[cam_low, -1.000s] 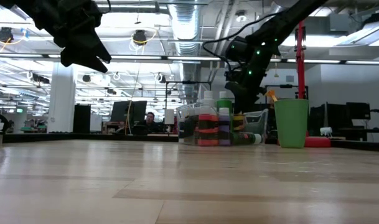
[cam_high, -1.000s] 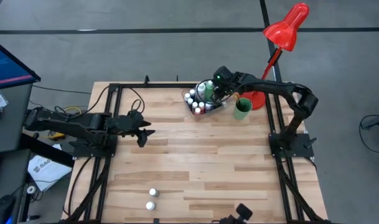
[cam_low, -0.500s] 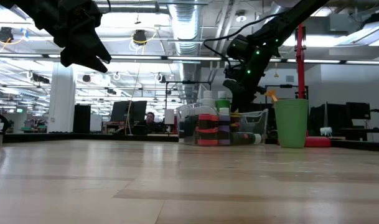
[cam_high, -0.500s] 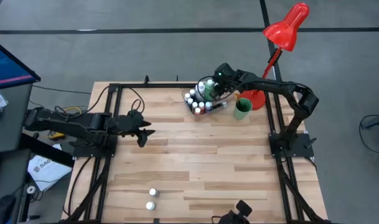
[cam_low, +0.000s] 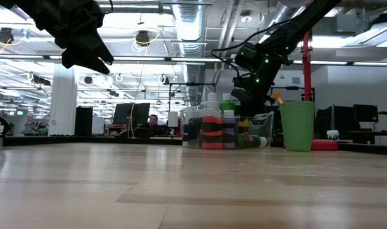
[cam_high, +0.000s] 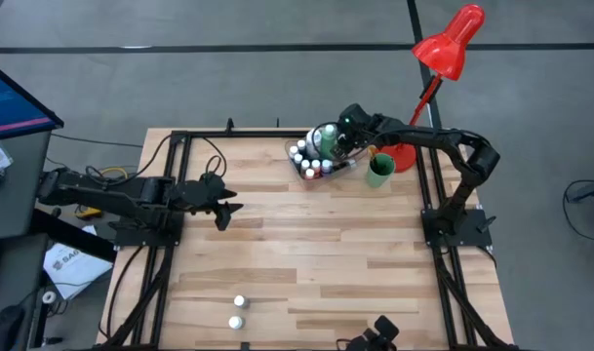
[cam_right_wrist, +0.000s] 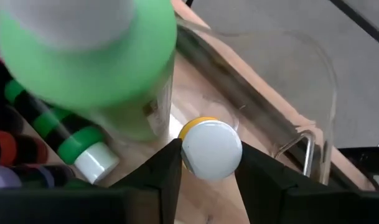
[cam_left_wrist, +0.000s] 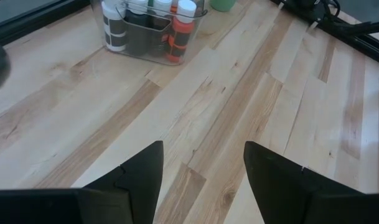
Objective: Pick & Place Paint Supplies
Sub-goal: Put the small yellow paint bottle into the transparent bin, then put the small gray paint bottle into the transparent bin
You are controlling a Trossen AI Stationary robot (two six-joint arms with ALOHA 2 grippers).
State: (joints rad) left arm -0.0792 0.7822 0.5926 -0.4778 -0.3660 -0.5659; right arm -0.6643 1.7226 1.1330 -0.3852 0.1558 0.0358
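My right gripper [cam_high: 341, 139] reaches into the clear tray [cam_right_wrist: 301, 56] at the table's far side and is opening at a tiny yellow bottle [cam_right_wrist: 195, 127] with a white cap. Beside it in the tray stand a tall green bottle [cam_right_wrist: 102, 62] and several small white-capped bottles [cam_high: 302, 158]; one green bottle [cam_right_wrist: 71, 140] lies on its side. Two more tiny bottles [cam_high: 237, 312] stand near the table's near edge. My left gripper [cam_left_wrist: 201, 180] hangs open above the table's left part, far from everything. My right gripper has the yellow bottle's white cap [cam_right_wrist: 211, 149] loose between the two fingers [cam_right_wrist: 161, 177], which come from above and point down. The bottle is upright inside the tray. The cap hides its base, so whether it stands on the tray floor cannot be told.
A green cup [cam_high: 379, 172] stands just right of the tray, with a red desk lamp's base [cam_high: 404, 156] behind it. The middle of the wooden table [cam_high: 316, 244] is bare boards. Black frame rails run along the table's left and right sides.
My right gripper has shifted a little toward the table's right, toward the green cup, while staying over the tray.
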